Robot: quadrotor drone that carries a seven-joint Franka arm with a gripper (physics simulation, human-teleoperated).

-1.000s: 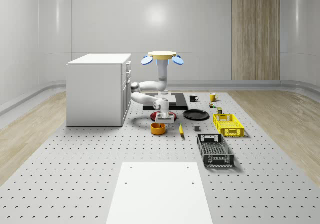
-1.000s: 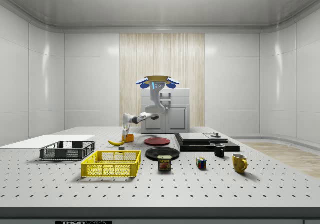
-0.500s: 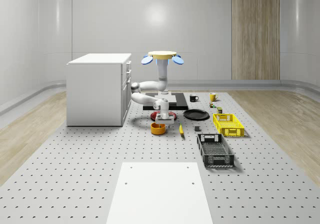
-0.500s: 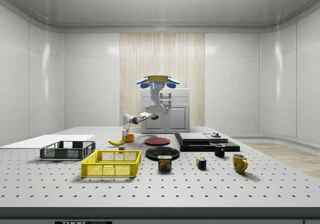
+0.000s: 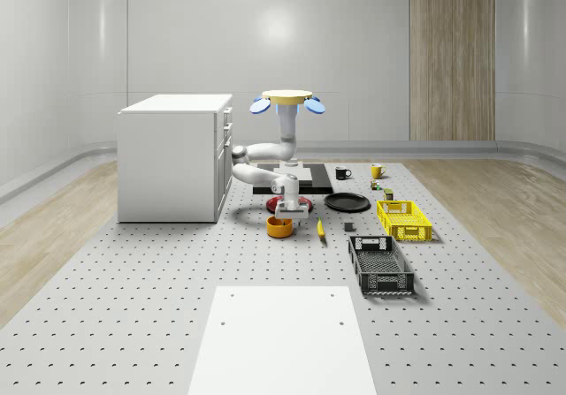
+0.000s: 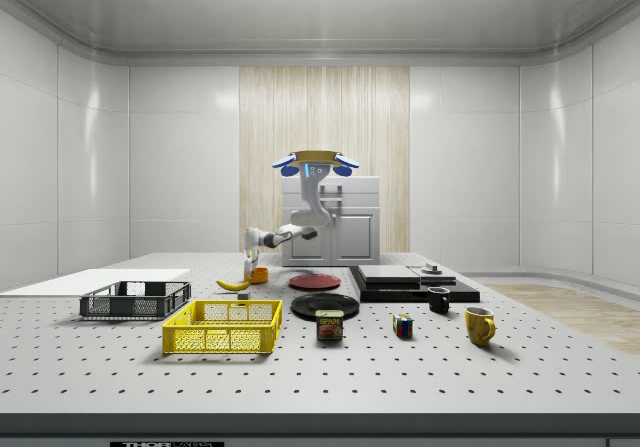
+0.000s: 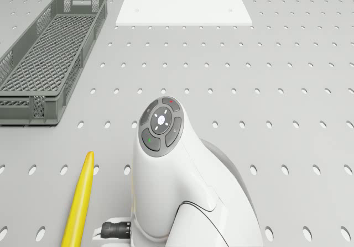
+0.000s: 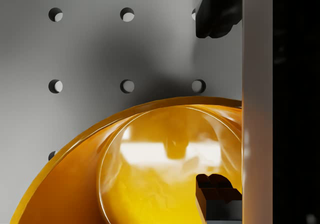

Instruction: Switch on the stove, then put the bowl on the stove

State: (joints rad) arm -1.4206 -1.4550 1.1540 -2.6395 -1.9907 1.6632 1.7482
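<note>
The orange bowl [image 5: 279, 226] [image 6: 258, 275] sits on the perforated table in front of the red plate. The black stove [image 5: 296, 178] [image 6: 410, 282] lies flat behind it, with a small knob [image 6: 432, 268] on top. The drone [image 5: 286, 101] [image 6: 315, 160] hovers above the stove's near edge, and its white arm bends down to the bowl. My gripper [image 5: 288, 211] [image 8: 217, 103] is open and straddles the bowl's rim [image 8: 150, 108]. One finger [image 8: 217, 13] is outside the bowl and the other finger [image 8: 217, 194] is inside it.
A white cabinet [image 5: 172, 156] stands at the whole-scene view's left. Next to the bowl are a red plate [image 5: 287, 203], a black plate [image 5: 347, 202] and a banana [image 5: 320, 228] [image 7: 79, 203]. A yellow basket [image 5: 404, 219], a grey crate [image 5: 380, 264] [image 7: 44, 53] and a white sheet [image 5: 281, 338] lie nearer.
</note>
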